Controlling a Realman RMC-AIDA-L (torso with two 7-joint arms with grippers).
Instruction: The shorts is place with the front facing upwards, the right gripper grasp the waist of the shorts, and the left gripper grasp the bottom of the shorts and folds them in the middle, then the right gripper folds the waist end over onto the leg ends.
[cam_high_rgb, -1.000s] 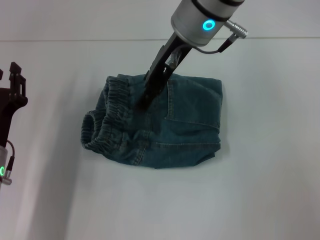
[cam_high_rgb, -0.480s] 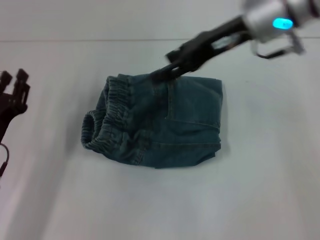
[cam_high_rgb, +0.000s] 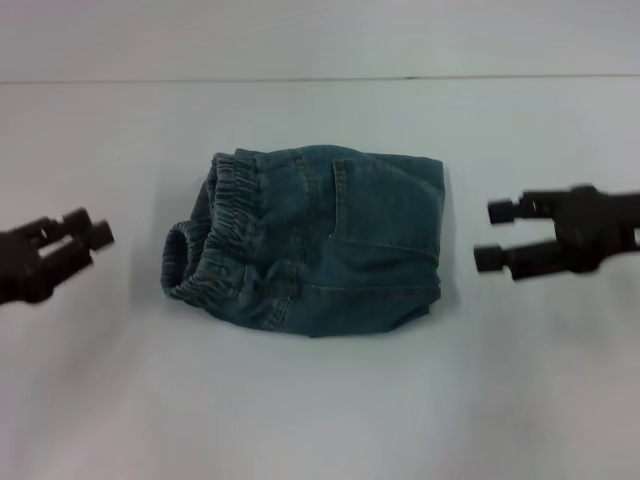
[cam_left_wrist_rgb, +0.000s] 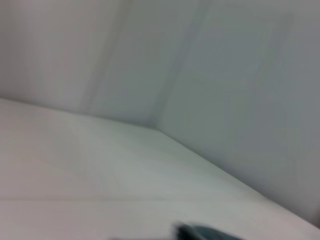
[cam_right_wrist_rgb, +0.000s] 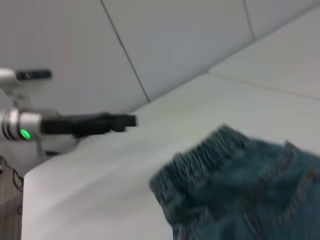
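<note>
Two grippers sit apart from the folded shorts (cam_high_rgb: 305, 245) on the white table (cam_high_rgb: 320, 410) in the head view. Left gripper (cam_high_rgb: 85, 232) is beside the waist, right gripper (cam_high_rgb: 488, 235) beside the fold, both jaws open and empty. Right wrist view shows the waistband (cam_right_wrist_rgb: 200, 155).

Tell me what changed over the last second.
The right gripper swung out from above the folded shorts near the waistband to the robot's right, where it hangs open beside them. The left gripper turned and drew a little nearer, open, still apart from the cloth. The shorts stayed folded in place on the table.
</note>
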